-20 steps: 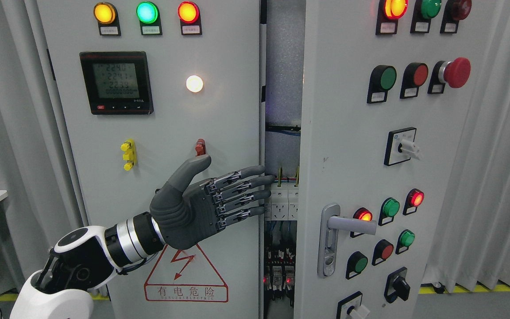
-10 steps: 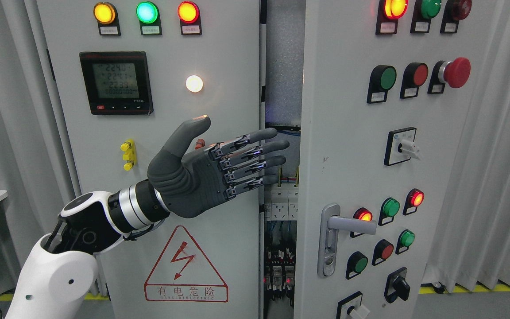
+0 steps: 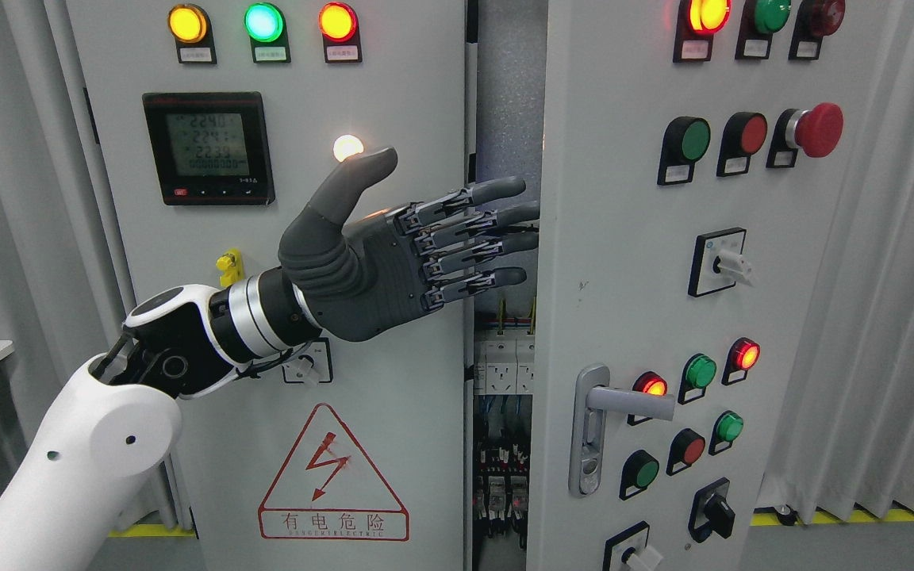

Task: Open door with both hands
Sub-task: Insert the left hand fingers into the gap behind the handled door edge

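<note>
Since a second ago, the left hand (image 3: 417, 246) has been rising along the gap (image 3: 508, 119), now level with the meter (image 3: 209, 148). Its fingers (image 3: 497, 216) are spread flat and holding nothing, tips reaching toward the edge of the ajar right door (image 3: 624, 238). To pull well, the fingertips are probably needing to hook behind that edge above the handle (image 3: 608, 412).

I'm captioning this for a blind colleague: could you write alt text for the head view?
The robot's left hand, fingers spread, reaches into the gap between a closed left cabinet door and a right door standing ajar, fingertips at that door's edge. Both doors carry lit indicator lamps; wiring shows inside.
</note>
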You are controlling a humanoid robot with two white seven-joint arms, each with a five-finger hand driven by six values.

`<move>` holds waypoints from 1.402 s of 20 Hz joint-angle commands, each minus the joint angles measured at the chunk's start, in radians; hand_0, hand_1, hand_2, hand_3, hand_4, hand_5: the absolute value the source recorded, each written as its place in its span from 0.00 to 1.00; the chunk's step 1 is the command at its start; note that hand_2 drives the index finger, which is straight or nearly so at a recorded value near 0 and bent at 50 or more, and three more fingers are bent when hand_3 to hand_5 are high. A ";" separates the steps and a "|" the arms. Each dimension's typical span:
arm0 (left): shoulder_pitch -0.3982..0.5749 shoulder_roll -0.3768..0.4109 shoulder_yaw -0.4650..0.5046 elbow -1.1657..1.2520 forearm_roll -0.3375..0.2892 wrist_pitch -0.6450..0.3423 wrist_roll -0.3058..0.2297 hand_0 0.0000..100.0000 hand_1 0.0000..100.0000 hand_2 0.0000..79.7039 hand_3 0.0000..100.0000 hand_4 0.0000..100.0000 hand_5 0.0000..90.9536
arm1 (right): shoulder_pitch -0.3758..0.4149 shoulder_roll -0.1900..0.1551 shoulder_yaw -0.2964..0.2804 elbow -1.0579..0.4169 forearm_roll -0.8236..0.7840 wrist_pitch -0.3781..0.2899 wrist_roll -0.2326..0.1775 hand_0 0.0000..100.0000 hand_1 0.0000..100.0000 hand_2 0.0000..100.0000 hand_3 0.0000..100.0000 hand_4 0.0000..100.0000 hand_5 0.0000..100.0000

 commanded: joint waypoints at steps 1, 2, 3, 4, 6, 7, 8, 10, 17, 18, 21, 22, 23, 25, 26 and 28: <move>-0.064 0.056 -0.240 0.066 0.026 -0.024 0.005 0.29 0.00 0.03 0.03 0.03 0.00 | 0.000 -0.008 0.000 0.000 0.000 0.001 0.002 0.22 0.00 0.00 0.00 0.00 0.00; -0.067 0.056 -0.251 0.066 0.026 -0.027 0.005 0.29 0.00 0.03 0.03 0.03 0.00 | 0.000 -0.008 0.000 0.000 0.000 0.001 0.002 0.22 0.00 0.00 0.00 0.00 0.00; -0.068 0.053 -0.253 0.067 0.028 -0.029 0.004 0.29 0.00 0.03 0.03 0.03 0.00 | 0.000 -0.008 0.000 0.000 0.000 0.001 0.000 0.22 0.00 0.00 0.00 0.00 0.00; -0.070 0.051 -0.254 0.066 0.028 -0.029 0.002 0.29 0.00 0.03 0.03 0.03 0.00 | 0.000 -0.008 0.000 0.000 0.000 0.001 0.002 0.22 0.00 0.00 0.00 0.00 0.00; -0.084 0.049 -0.257 0.066 0.040 -0.029 0.002 0.29 0.00 0.03 0.03 0.03 0.00 | 0.000 -0.008 0.000 0.000 0.000 0.001 0.000 0.22 0.00 0.00 0.00 0.00 0.00; -0.090 0.049 -0.265 0.066 0.049 -0.029 0.001 0.29 0.00 0.03 0.03 0.03 0.00 | 0.000 -0.008 0.000 0.000 0.000 0.001 0.002 0.22 0.00 0.00 0.00 0.00 0.00; -0.098 0.049 -0.271 0.064 0.057 -0.031 0.001 0.29 0.00 0.03 0.03 0.03 0.00 | 0.000 -0.008 0.000 0.000 0.000 0.001 0.002 0.22 0.00 0.00 0.00 0.00 0.00; -0.108 0.052 -0.274 0.055 0.072 -0.031 0.001 0.29 0.00 0.03 0.03 0.03 0.00 | 0.000 -0.008 0.000 0.000 -0.001 0.001 0.002 0.22 0.00 0.00 0.00 0.00 0.00; -0.114 0.046 -0.279 0.049 0.075 -0.032 -0.030 0.29 0.00 0.03 0.03 0.04 0.00 | 0.000 -0.008 0.000 0.000 0.000 0.001 0.000 0.22 0.00 0.00 0.00 0.00 0.00; -0.119 0.045 -0.279 0.047 0.077 -0.031 -0.030 0.29 0.00 0.03 0.03 0.04 0.00 | 0.000 -0.008 0.000 0.000 0.000 0.001 0.002 0.22 0.00 0.00 0.00 0.00 0.00; -0.133 0.036 -0.282 0.046 0.126 -0.031 -0.030 0.29 0.00 0.03 0.03 0.03 0.00 | 0.000 -0.008 0.000 0.000 0.000 0.001 0.000 0.22 0.00 0.00 0.00 0.00 0.00; -0.147 0.034 -0.293 0.047 0.139 -0.031 -0.030 0.29 0.00 0.03 0.03 0.03 0.00 | 0.000 -0.008 0.000 0.000 -0.001 0.001 0.002 0.22 0.00 0.00 0.00 0.00 0.00; -0.162 0.033 -0.309 0.047 0.149 -0.031 -0.030 0.29 0.00 0.03 0.03 0.03 0.00 | 0.000 -0.008 0.000 0.000 0.000 0.001 0.002 0.22 0.00 0.00 0.00 0.00 0.00; -0.193 0.033 -0.337 0.047 0.173 -0.040 -0.028 0.29 0.00 0.03 0.03 0.03 0.00 | 0.000 -0.008 0.000 0.000 0.000 0.001 0.002 0.22 0.00 0.00 0.00 0.00 0.00; -0.200 0.033 -0.346 0.046 0.181 -0.049 -0.027 0.29 0.00 0.03 0.03 0.03 0.00 | 0.000 -0.008 0.000 0.000 0.000 0.001 0.002 0.22 0.00 0.00 0.00 0.00 0.00; -0.216 0.033 -0.378 0.046 0.184 -0.069 -0.027 0.29 0.00 0.04 0.03 0.03 0.00 | 0.000 -0.008 0.000 0.000 0.000 0.001 0.000 0.22 0.00 0.00 0.00 0.00 0.00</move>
